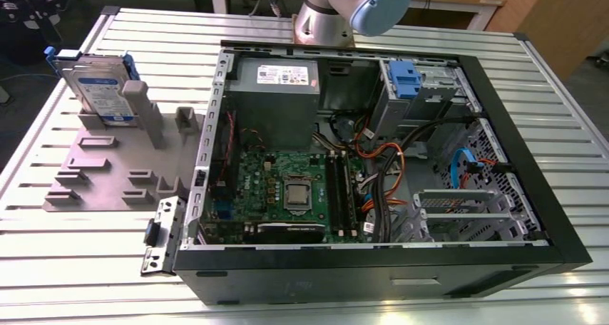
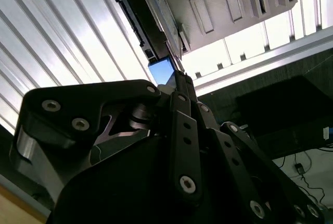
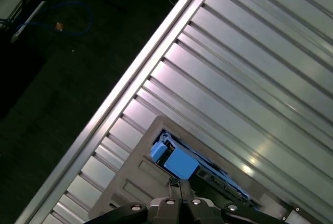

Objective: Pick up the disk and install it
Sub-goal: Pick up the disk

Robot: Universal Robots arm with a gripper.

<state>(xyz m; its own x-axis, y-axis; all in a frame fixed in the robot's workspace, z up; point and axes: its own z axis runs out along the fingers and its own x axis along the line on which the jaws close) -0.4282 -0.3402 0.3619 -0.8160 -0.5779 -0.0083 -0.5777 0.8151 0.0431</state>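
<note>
The disk (image 1: 98,90) stands on edge in a grey rack (image 1: 105,175) near the table's (image 1: 76,268) far corner on the exterior view's left, beside the open computer case (image 1: 533,218) (so not yet installed). In both wrist views the gripper (image 3: 179,186) points straight at the disk's thin upper edge and is well apart from it, with its fingers drawn together and holding nothing. That edge, the disk's long axis, runs parallel to the table's slats.
</note>
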